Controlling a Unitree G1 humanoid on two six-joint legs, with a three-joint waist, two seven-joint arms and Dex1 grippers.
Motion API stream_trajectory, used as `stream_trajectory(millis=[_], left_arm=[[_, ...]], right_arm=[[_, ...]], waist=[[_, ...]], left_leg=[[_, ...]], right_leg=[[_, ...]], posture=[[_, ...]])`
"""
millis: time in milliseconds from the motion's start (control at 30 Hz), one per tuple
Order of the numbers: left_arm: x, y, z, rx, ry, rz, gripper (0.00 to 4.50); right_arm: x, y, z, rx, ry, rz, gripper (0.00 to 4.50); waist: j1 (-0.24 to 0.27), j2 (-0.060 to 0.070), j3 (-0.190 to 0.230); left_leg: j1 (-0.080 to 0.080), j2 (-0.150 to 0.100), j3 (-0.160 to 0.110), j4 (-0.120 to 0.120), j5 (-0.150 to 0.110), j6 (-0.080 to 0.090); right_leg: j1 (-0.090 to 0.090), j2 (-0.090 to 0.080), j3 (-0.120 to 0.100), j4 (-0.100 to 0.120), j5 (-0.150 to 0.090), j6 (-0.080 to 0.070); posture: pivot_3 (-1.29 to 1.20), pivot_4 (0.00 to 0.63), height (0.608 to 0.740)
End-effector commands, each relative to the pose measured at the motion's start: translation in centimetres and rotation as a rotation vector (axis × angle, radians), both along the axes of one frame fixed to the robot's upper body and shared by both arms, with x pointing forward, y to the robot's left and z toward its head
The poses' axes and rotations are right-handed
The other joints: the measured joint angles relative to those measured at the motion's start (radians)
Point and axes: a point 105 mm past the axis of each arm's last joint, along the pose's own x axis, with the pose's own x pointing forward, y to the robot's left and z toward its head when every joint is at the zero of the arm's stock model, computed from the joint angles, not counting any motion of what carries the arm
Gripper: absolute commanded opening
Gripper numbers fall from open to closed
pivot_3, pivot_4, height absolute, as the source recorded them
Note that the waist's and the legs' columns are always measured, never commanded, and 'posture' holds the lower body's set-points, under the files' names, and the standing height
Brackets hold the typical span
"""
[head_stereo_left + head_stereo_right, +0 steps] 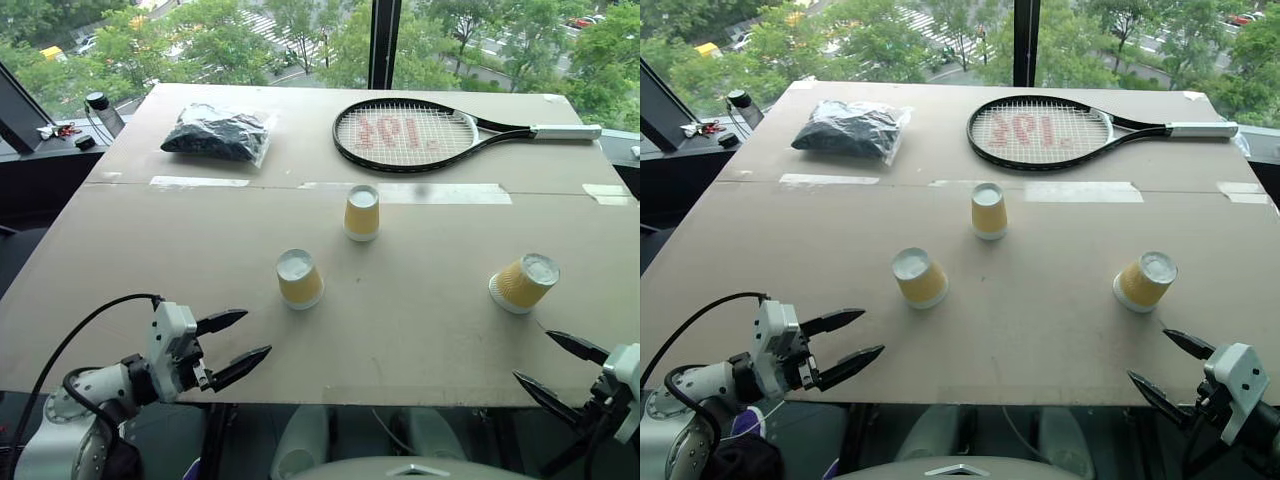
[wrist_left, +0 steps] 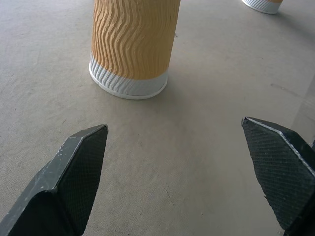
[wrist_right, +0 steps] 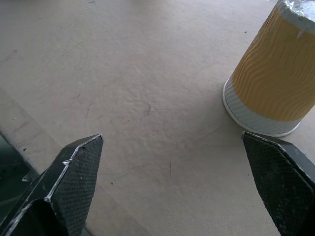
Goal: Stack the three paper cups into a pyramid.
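Three paper cups stand upside down and apart on the brown table (image 1: 180,260), each yellow-orange with a white base on top. One cup (image 1: 299,278) is near the middle front, one (image 1: 361,212) sits farther back, and one (image 1: 523,283) is on the right. My left gripper (image 1: 255,333) hangs open over the front edge, a short way from the middle-front cup (image 2: 133,44), with nothing between its fingers. At the front right corner my right gripper (image 1: 532,356) is open and empty too, just short of the right cup (image 3: 275,78).
A black racket (image 1: 405,133) lies at the back of the table, with a clear bag of dark stuff (image 1: 215,132) to its left. Strips of tape (image 1: 405,192) cross the table behind the cups. A small bottle (image 1: 103,112) stands off the back left corner.
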Motion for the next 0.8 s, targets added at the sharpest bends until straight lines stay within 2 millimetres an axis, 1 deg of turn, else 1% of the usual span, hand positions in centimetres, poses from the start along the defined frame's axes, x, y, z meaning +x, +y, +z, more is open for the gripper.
stream_trajectory(millis=[33,133,267,333,400,500,633,700,800], left_arm=[[0.6,-0.7,1.0,-0.005,-0.049,-0.019,4.50],[1.7,-1.2,1.8,-0.034,-0.083,-0.011,4.50],[2.4,-1.3,1.7,-0.022,-0.127,-0.002,4.50],[3.1,-1.6,2.4,-0.015,-0.145,0.010,4.50],[3.8,-2.0,3.4,-0.022,-0.160,0.002,4.50],[4.5,-2.4,4.5,-0.018,-0.181,-0.017,4.50],[5.5,-4.0,5.7,-0.008,-0.193,-0.076,4.50],[6.1,-4.8,5.7,0.005,-0.184,-0.107,4.50],[6.9,-5.2,5.5,0.030,-0.184,-0.137,4.50]], right_arm=[[0.0,0.7,1.1,0.011,-0.033,0.024,4.46],[0.3,3.4,2.8,0.078,-0.059,0.103,4.46],[-0.1,5.5,3.4,0.123,-0.055,0.195,4.46],[-0.3,7.1,4.2,0.145,-0.071,0.266,4.46],[-0.5,8.6,5.1,0.191,-0.082,0.328,4.46],[-0.6,9.4,5.4,0.211,-0.085,0.376,4.46],[-0.5,10.0,5.7,0.217,-0.129,0.384,4.46],[-0.8,10.2,5.9,0.227,-0.139,0.388,4.46],[-0.9,10.4,6.0,0.222,-0.159,0.379,4.46]], waist=[[0.000,0.000,0.000],[0.002,0.002,0.000],[-0.001,0.002,0.000],[-0.001,0.002,0.000],[0.001,0.002,0.000],[0.002,0.002,0.000],[0.001,0.002,0.000],[0.001,0.002,0.000],[0.000,0.002,0.000]], left_leg=[[0.000,0.000,0.000,0.000,0.000,0.000],[0.000,0.000,-0.001,0.000,0.000,0.000],[0.000,0.000,-0.001,0.000,0.000,0.000],[-0.001,0.000,0.000,0.000,0.000,0.000],[-0.001,0.000,0.000,0.000,0.000,0.000],[-0.001,0.000,-0.003,0.001,0.000,0.000],[-0.002,-0.001,-0.002,0.001,0.000,0.000],[-0.002,-0.001,-0.002,0.001,0.000,0.000],[-0.002,-0.001,-0.003,0.001,0.000,0.000]], right_leg=[[0.000,0.000,0.000,0.000,0.000,0.000],[0.000,0.000,-0.001,0.001,0.000,0.001],[0.000,0.000,-0.001,0.000,0.001,0.003],[0.000,0.000,0.000,0.000,0.002,0.003],[-0.001,0.001,-0.001,0.000,0.002,0.003],[0.000,0.001,-0.003,0.000,0.002,0.003],[0.000,0.001,-0.003,0.000,0.002,0.004],[0.000,0.002,-0.003,0.000,0.002,0.004],[0.000,0.002,-0.003,0.000,0.002,0.004]], posture=[[0.00,0.150,0.740],[0.00,0.150,0.740],[0.00,0.150,0.740],[0.00,0.150,0.740],[0.00,0.150,0.740],[0.00,0.150,0.740],[0.00,0.150,0.740],[0.00,0.150,0.740],[0.00,0.150,0.740]])
